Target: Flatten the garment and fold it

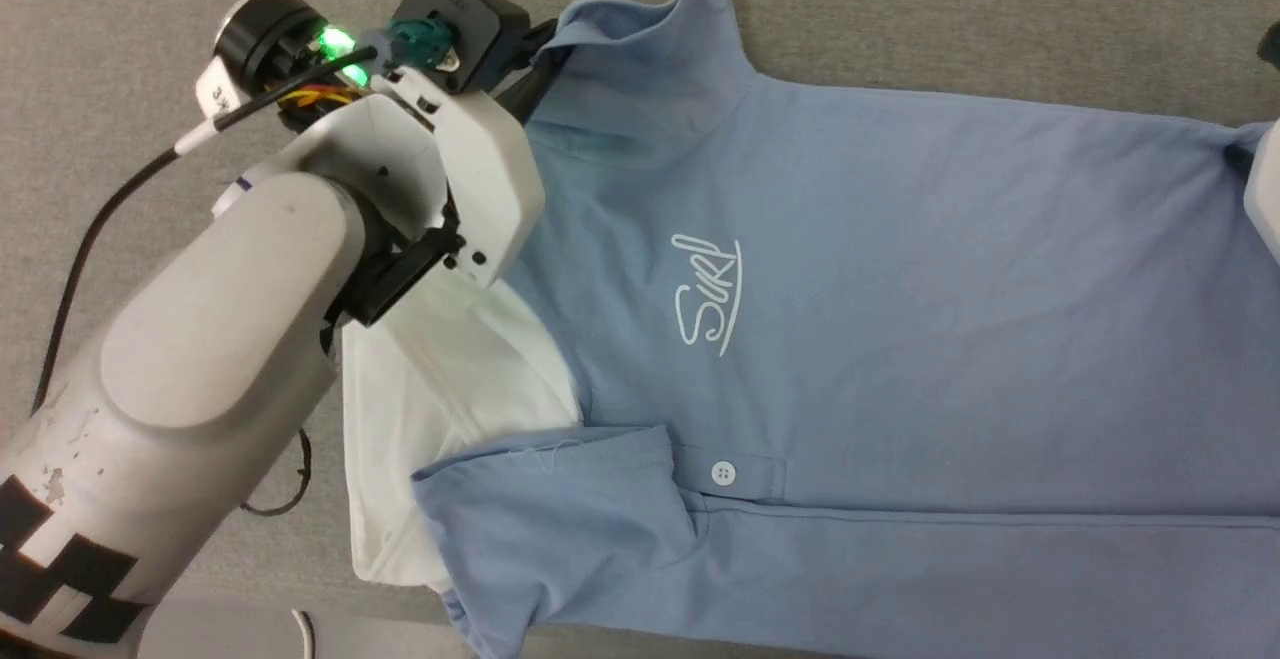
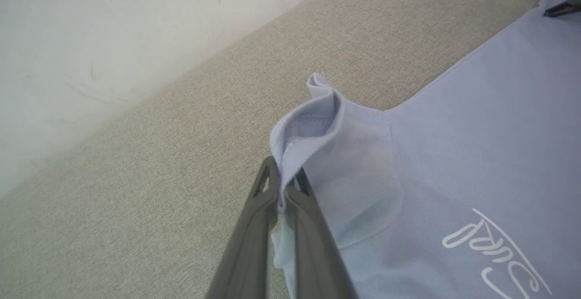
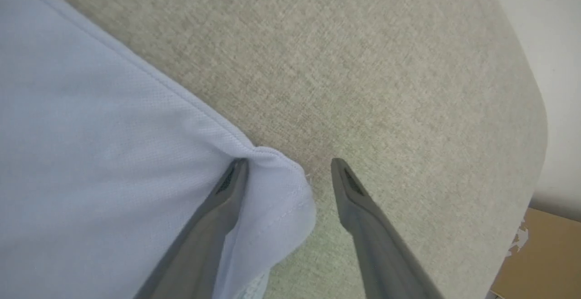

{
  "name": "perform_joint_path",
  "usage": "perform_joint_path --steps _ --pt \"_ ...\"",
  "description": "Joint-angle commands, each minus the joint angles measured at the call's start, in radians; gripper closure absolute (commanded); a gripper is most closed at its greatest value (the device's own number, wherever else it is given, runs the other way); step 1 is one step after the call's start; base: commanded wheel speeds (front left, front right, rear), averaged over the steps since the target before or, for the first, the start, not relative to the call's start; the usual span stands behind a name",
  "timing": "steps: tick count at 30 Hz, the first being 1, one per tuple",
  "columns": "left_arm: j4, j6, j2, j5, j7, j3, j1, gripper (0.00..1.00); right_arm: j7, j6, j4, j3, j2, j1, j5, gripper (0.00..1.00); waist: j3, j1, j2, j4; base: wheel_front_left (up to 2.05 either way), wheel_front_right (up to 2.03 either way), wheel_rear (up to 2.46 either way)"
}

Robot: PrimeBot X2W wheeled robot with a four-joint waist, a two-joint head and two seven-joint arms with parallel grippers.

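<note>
The garment (image 1: pixel 900 239), a light blue polo shirt, lies front up on the beige fabric surface, with white "Surf" script (image 1: pixel 708 295) and its white collar (image 1: pixel 420 419) toward the lower left. My left gripper (image 1: pixel 548 51) is shut on the raised hem of a sleeve (image 2: pixel 313 117), which the left wrist view shows pinched between the fingers (image 2: pixel 254 244). In the right wrist view my right gripper (image 3: pixel 288 172) stands open at a bottom corner of the garment (image 3: pixel 277 185). Its left finger (image 3: pixel 227 194) rests on the cloth and the other finger is over bare surface.
The beige fabric surface (image 1: pixel 950 19) extends past the shirt. Its rounded edge (image 3: pixel 535 108) is well away from my right gripper, with a brown box (image 3: pixel 540 253) beyond. A white wall (image 2: pixel 113 31) borders the far side. A black cable (image 1: pixel 80 259) trails beside my left arm.
</note>
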Motion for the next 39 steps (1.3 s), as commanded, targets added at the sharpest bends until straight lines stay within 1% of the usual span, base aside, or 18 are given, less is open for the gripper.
perform_joint_path --steps 1,4,8,15,16,23,27,31,35,39 --pt "0.014 0.005 -0.015 0.008 -0.020 -0.005 0.004 1.00 -0.007 0.001 0.037 0.069 0.016 0.021 0.031 1.00 0.013 0.0001 0.0000 0.015 0.00 0.00 0.00" --pt "0.045 0.002 -0.020 0.005 -0.041 -0.001 -0.001 1.00 -0.047 0.001 0.062 0.095 0.015 -0.009 0.059 1.00 0.004 0.0001 0.0000 0.004 0.00 0.00 0.00" --pt "0.088 0.000 -0.014 0.004 -0.073 0.010 -0.009 1.00 -0.121 0.001 0.098 0.097 0.025 -0.062 0.065 1.00 -0.016 0.0001 0.0000 -0.022 0.00 0.00 0.00" --pt "0.190 0.007 -0.016 0.017 -0.171 0.044 -0.052 1.00 -0.267 0.001 0.184 0.047 0.077 -0.137 0.040 1.00 -0.054 0.0001 0.0000 -0.063 0.00 0.00 0.00" --pt "0.190 0.007 -0.016 0.017 -0.171 0.044 -0.052 1.00 -0.267 0.001 0.184 0.047 0.077 -0.137 0.040 1.00 -0.054 0.0001 0.0000 -0.063 0.00 0.00 0.00" --pt "0.304 0.025 -0.048 0.040 -0.311 0.072 -0.105 1.00 -0.423 0.001 0.274 -0.013 0.127 -0.156 -0.014 1.00 -0.102 0.0001 0.0000 -0.082 0.00 0.00 0.00" --pt "0.349 0.013 -0.056 0.050 -0.349 0.052 -0.085 1.00 -0.495 0.001 0.309 -0.040 0.157 -0.115 -0.010 1.00 -0.145 0.0001 0.0000 -0.082 0.00 0.00 0.00" --pt "0.331 0.014 -0.043 0.052 -0.371 0.029 -0.014 1.00 -0.564 0.001 0.314 -0.062 0.165 -0.035 0.001 1.00 -0.204 0.0001 0.0000 -0.076 0.00 0.00 0.00" --pt "0.250 0.035 -0.001 0.039 -0.365 0.011 0.108 1.00 -0.613 0.001 0.290 -0.091 0.167 0.083 0.023 1.00 -0.275 0.0001 0.0000 -0.069 0.00 0.00 0.00" --pt "0.124 0.065 0.060 0.012 -0.311 -0.019 0.266 1.00 -0.629 0.001 0.232 -0.112 0.161 0.224 0.036 1.00 -0.330 0.0001 0.0000 -0.059 0.00 0.00 0.00"
